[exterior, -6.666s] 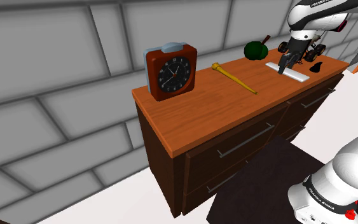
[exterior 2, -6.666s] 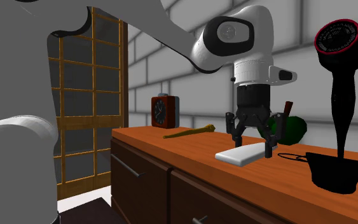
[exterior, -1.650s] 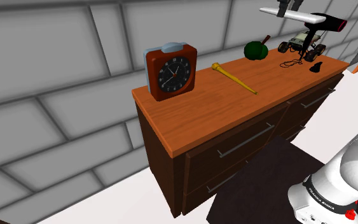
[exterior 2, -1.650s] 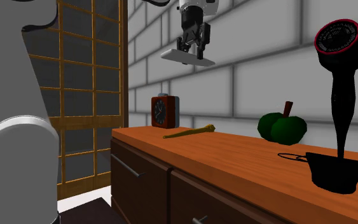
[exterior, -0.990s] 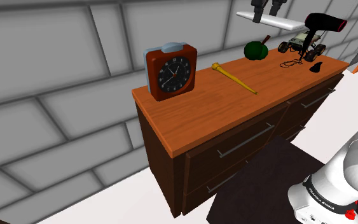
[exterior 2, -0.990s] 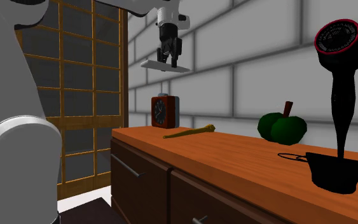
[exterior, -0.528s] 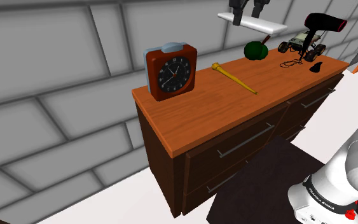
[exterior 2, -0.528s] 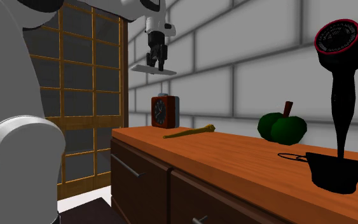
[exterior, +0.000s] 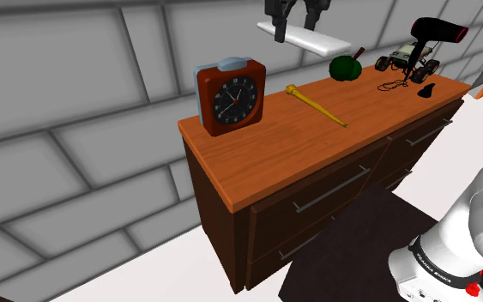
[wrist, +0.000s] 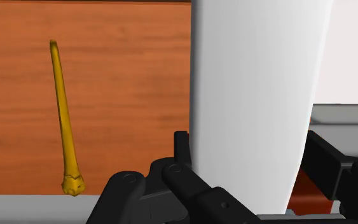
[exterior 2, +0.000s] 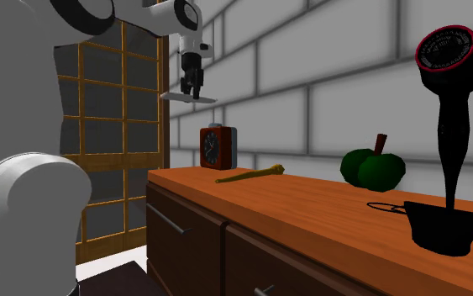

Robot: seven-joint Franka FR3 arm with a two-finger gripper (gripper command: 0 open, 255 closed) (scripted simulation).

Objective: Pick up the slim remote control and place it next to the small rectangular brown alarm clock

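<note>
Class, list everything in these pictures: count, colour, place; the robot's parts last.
Flat white rectangular remote control: one, white, in the air above the dresser.
Rectangular alarm clock: one, reddish-brown, at the dresser's end.
Slim golden stick: one, golden, lying mid-dresser.
Round stemmed fruit: one, dark green, near the wall.
Hair dryer on stand: one, black, dresser's other end.
Wooden dresser: one, orange-brown top, against grey brick wall.
Two-finger gripper: one, black, shut on the remote control.
Robot arm: one, white, beside the dresser.

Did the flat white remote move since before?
Yes. The flat white remote, clasped by the black gripper, rose off the wooden dresser and went toward the shoulder view's left, away from the black hair dryer, nearer the brown rectangular alarm clock.
</note>
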